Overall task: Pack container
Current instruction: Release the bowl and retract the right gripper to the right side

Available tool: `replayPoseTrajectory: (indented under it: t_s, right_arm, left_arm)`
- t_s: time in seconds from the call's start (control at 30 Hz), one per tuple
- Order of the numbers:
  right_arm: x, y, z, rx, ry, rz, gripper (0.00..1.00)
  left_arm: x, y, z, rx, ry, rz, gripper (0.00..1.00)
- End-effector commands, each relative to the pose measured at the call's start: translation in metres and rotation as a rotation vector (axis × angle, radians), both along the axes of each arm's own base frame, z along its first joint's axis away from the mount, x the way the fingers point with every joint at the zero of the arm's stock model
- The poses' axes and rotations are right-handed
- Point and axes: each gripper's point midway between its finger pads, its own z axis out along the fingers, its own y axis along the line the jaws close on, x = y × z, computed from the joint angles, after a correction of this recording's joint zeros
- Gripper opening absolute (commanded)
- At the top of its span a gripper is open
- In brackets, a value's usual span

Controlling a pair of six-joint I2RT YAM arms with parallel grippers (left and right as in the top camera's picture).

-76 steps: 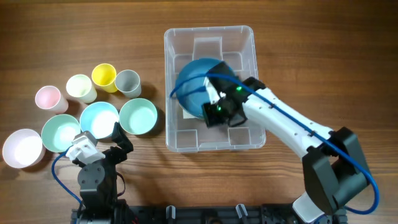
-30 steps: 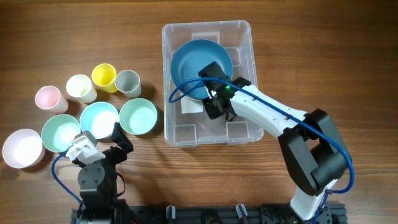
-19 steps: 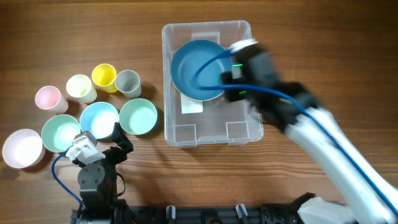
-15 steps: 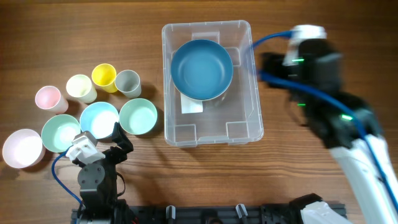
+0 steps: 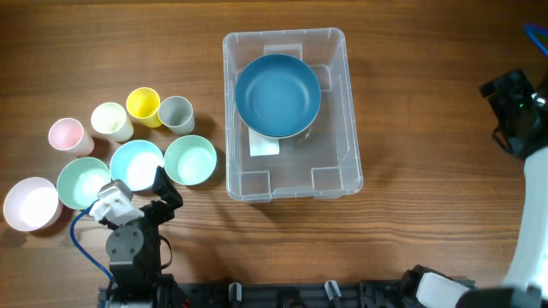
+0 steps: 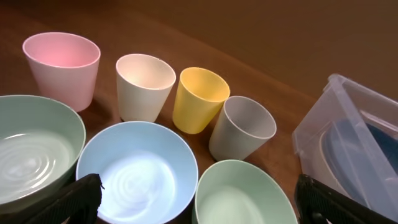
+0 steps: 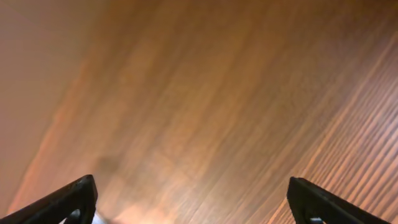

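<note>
Right pincer (image 7: 193, 202) has withdrawn from the container (image 5: 353, 162), released and empty. Dark blue bowl (image 5: 277, 96) sits inside; pastel bowls (image 5: 189, 160) and cups (image 5: 143, 106) on the desk (image 5: 428, 222) remain unpacked.

Right arm (image 5: 518, 115) got chopped off by the overhead's right edge. Right wrist view was just blurry tabletop (image 7: 205, 106). The container (image 6: 348, 124) ran off the left wrist frame, and the bowl (image 5: 277, 94) hid part of the label (image 5: 264, 147).

Overhead looks straight down; low, close left wrist shares its cups (image 6: 199, 99); right wrist faces tabletop (image 7: 205, 93)
</note>
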Motion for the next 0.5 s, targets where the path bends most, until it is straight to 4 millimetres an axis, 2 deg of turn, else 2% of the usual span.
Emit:
replayPoseTrajectory:
  t_s: [0.0,0.07,0.17,0.23,0.3,0.37,0.47]
  right_arm:
    - [0.008,0.001,-0.031,0.086,0.06,-0.035,1.0]
    - [0.01,0.0,-0.043,0.099,0.091,-0.036,0.99]
    - [0.011,0.0,-0.058,0.116,0.133,-0.037,0.99]
    - [0.009,0.0,-0.065,0.125,0.16,-0.035,1.0]
    - [0.011,0.0,-0.064,0.12,0.153,-0.031,1.0]
    - [0.013,-0.001,-0.063,0.117,0.144,-0.032,1.0]
    - [0.013,-0.001,-0.063,0.116,0.143,-0.032,1.0]
  left_arm:
    - [0.002,-0.01,0.001,-0.035,-0.013,-0.051,1.0]
    - [0.002,-0.021,-0.005,-0.073,0.005,-0.108,1.0]
    - [0.004,-0.04,0.0,-0.118,-0.015,-0.211,1.0]
    - [0.002,-0.04,-0.002,-0.122,0.003,-0.209,1.0]
    - [-0.001,-0.032,0.003,-0.157,0.005,-0.15,0.99]
    - [-0.006,-0.023,0.021,-0.164,-0.009,-0.094,0.99]
    - [-0.015,-0.006,0.063,-0.135,-0.039,-0.001,1.0]
